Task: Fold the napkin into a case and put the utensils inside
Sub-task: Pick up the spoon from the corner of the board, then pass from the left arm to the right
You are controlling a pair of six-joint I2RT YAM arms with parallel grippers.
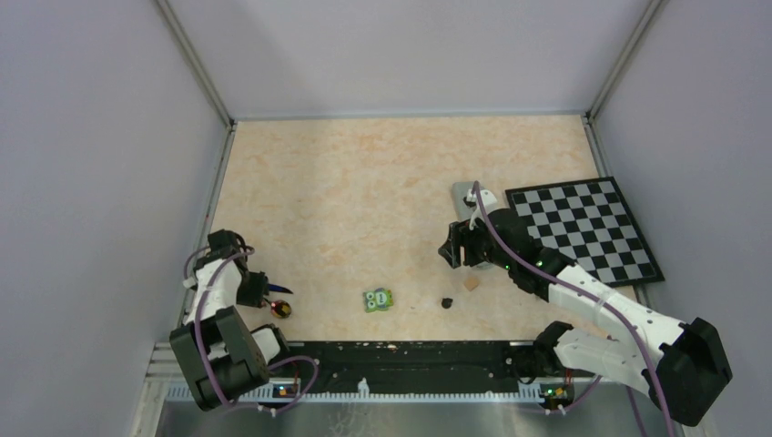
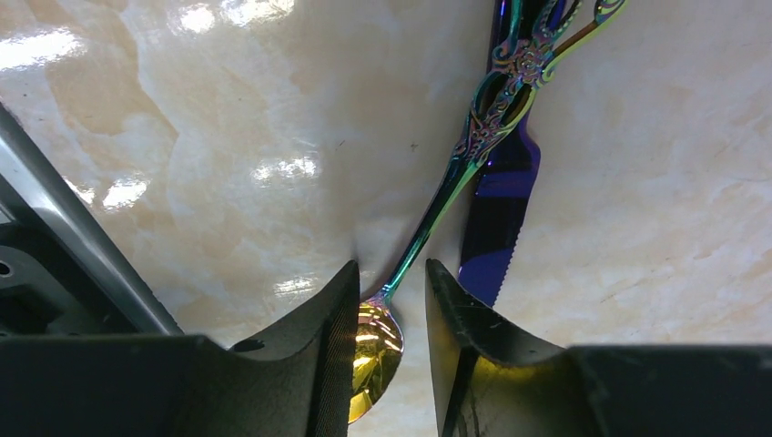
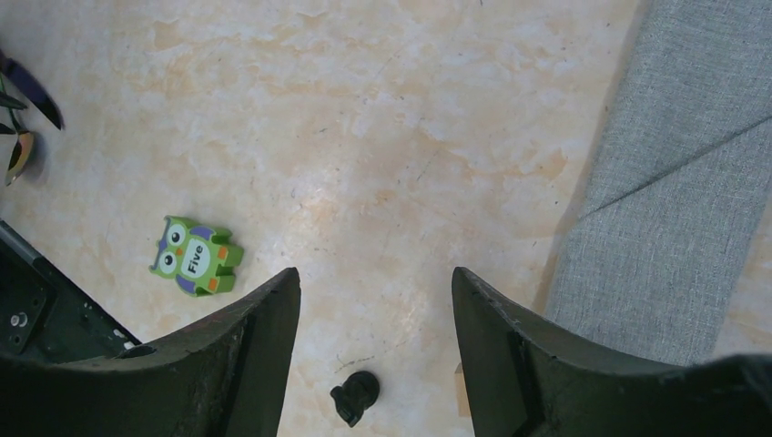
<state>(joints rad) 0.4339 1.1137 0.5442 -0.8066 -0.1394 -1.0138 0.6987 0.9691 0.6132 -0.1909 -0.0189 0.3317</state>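
Left wrist: left gripper (image 2: 391,273) straddles spoon (image 2: 446,200), jaws parted; right gripper (image 3: 373,278) gapes wide beside case (image 3: 674,200).

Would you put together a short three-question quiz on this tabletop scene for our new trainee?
1. True or false: the left gripper has one finger on each side of the spoon.
2. What lies right next to the spoon? A: a fork. B: a blue knife. C: a cup.
3. Which word is printed on the green owl block?
Key: 1 true; 2 B; 3 Five.
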